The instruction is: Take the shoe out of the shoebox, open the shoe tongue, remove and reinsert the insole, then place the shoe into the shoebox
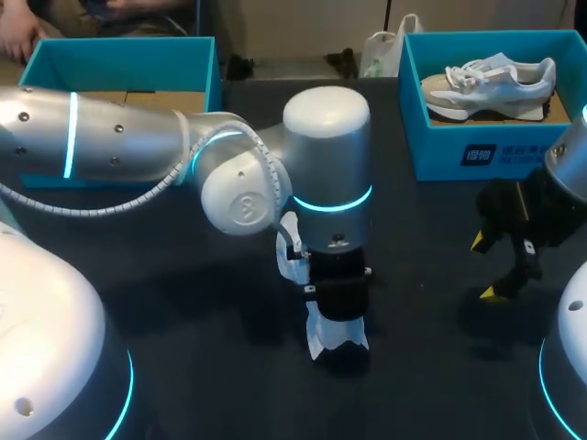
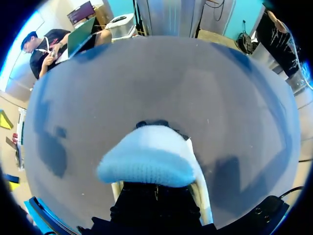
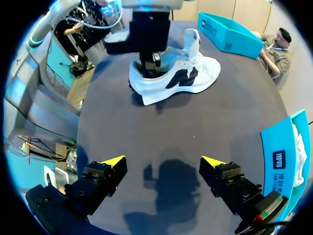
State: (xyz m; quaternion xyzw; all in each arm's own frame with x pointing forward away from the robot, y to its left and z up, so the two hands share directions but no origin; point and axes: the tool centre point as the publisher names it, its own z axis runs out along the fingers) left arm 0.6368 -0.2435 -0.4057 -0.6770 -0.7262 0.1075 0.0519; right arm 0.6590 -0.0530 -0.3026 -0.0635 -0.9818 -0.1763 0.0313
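While the left gripper [image 1: 337,321] stands straight down over the middle of the table [image 1: 183,302], its claw is closed and reaches into the opening of a white sneaker [image 3: 183,78] with black side marks, at the heel end. From the left wrist, a pale knit part of the sneaker bulges up in front of the fingers [image 2: 117,188] and hides most of them. The sneaker rests upright on its sole on the dark tabletop, out of the box, with its tongue standing up.

Well to the right, the right gripper [image 3: 164,160] hangs above bare tabletop with its claw spread wide and nothing between the yellow tips. Behind it, at the far right corner, the teal shoebox [image 1: 477,151] holds a second sneaker [image 1: 491,84]. Another open teal box [image 1: 119,57] sits at the far left corner.
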